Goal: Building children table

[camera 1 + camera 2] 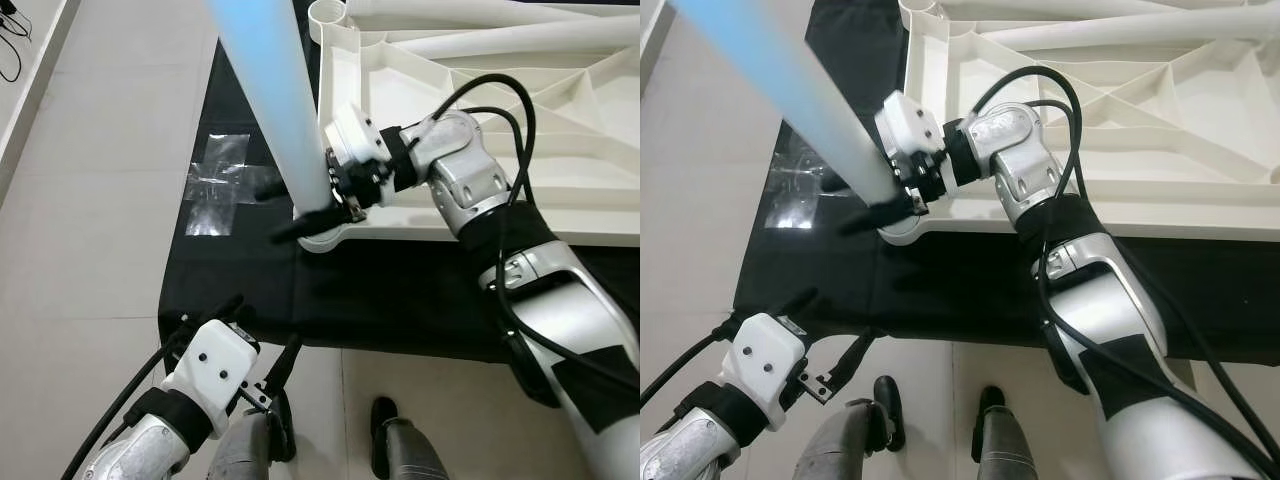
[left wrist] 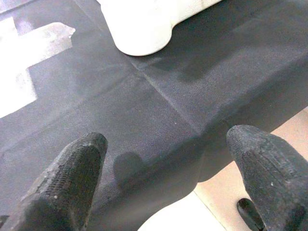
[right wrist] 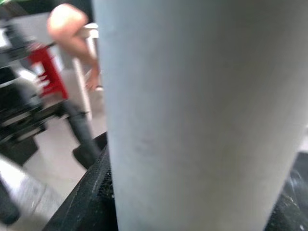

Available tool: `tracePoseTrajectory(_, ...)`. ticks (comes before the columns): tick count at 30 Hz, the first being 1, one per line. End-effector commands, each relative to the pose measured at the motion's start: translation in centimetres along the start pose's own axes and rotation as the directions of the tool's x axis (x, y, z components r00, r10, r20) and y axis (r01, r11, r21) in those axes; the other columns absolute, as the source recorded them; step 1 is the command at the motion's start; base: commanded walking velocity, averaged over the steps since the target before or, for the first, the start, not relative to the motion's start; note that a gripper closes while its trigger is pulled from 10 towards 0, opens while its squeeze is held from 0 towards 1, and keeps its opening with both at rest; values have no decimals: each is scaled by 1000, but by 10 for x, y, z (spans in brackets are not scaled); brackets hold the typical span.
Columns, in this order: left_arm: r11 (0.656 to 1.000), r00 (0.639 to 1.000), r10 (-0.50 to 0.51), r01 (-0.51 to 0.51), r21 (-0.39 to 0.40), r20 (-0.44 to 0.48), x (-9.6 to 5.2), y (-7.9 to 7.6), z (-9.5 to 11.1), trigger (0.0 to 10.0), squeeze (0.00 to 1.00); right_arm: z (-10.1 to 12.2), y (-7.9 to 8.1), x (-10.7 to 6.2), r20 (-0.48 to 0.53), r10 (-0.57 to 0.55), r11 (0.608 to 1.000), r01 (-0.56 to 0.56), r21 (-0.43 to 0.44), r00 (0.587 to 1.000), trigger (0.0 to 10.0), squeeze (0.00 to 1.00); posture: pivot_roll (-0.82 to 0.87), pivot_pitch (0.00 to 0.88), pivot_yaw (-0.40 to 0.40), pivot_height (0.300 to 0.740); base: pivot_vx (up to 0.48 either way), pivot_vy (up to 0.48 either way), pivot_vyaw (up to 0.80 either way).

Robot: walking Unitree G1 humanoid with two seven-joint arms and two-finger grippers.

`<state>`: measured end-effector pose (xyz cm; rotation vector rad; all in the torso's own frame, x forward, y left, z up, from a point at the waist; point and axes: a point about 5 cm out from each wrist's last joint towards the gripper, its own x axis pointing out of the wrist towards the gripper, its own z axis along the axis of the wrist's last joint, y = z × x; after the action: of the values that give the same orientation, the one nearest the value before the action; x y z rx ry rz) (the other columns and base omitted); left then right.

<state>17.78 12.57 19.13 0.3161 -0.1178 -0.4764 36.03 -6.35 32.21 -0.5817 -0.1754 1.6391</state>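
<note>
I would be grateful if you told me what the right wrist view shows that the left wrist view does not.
Right wrist view: the pale table leg up close, clamped in the right gripper, with a blurred red object behind. Left wrist view: the left gripper, jaws open, above the black mat, facing the tabletop's corner socket. Both: pale floor.

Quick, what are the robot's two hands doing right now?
Left gripper: open, empty, over the black cloth.
Right gripper: shut on the leg, standing at the tabletop corner.
</note>
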Motion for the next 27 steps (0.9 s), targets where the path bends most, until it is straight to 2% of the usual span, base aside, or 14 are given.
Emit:
tracePoseTrajectory(1,1000,999,-6,5,-16,-33,-2,-4,-6,10000,0,-53,13,-5,-146,-51,979,78,188,988,10000,0,125,497,21,740,0,0,0)
tracePoseTrajectory(7,1000,1000,-3,2,-16,-30,-1,-5,-7,10000,0,-66,12,-10,-170,-280,917,316,245,945,10000,0,101,491,0,740,0,0,0)
tracePoseTrajectory(13,1000,1000,-3,2,-13,-29,0,-5,-8,10000,0,-85,49,11,-132,-521,780,533,327,843,10000,0,105,488,0,740,0,0,0)
tracePoseTrajectory(14,1000,1000,-3,3,-11,-30,1,-4,-8,10000,0,-92,69,22,-154,-616,697,626,350,772,10000,0,108,485,6,740,0,0,0)
tracePoseTrajectory(15,1000,1000,-3,3,-11,-30,1,-4,-8,10000,0,-92,69,22,-154,-616,697,626,350,772,10000,0,108,485,6,740,0,0,0)
tracePoseTrajectory(16,1000,1000,-4,4,-9,-30,1,-3,-9,10000,0,-98,87,27,-204,-731,568,746,348,651,10000,0,103,484,12,740,0,0,0)
tracePoseTrajectory(17,1000,1000,-4,4,-9,-30,1,-3,-9,10000,0,-98,87,27,-204,-731,568,746,348,651,10000,0,103,484,12,740,0,0,0)
tracePoseTrajectory(18,1000,1000,-7,7,-6,-30,1,-2,-9,10000,0,-102,103,28,-264,-807,443,836,323,529,10000,0,102,481,18,740,0,0,0)
tracePoseTrajectory(20,1000,1000,-7,7,-6,-30,1,-2,-9,10000,0,-102,103,28,-264,-807,443,836,323,529,10000,0,102,481,18,740,0,0,0)
tracePoseTrajectory(21,1000,999,-10,10,-3,-30,2,-1,-10,10000,0,-103,115,30,-323,-847,344,899,271,422,10000,0,107,478,20,740,0,0,0)
tracePoseTrajectory(22,1000,999,-10,10,-3,-30,2,-1,-10,10000,0,-103,115,30,-323,-847,344,899,271,422,10000,0,107,478,20,740,0,0,0)
tracePoseTrajectory(23,1000,999,-14,14,2,-30,3,0,-11,10000,0,-103,117,35,-356,-867,283,932,227,350,10000,0,113,462,31,740,0,0,0)
tracePoseTrajectory(26,1000,999,-14,14,2,-30,3,0,-11,10000,0,-103,117,35,-356,-867,283,932,227,350,10000,0,113,462,31,740,0,0,0)
tracePoseTrajectory(27,1000,999,-14,14,8,-30,4,1,-12,10000,0,-101,112,40,-356,-887,237,951,200,296,10000,0,124,455,34,740,0,0,0)
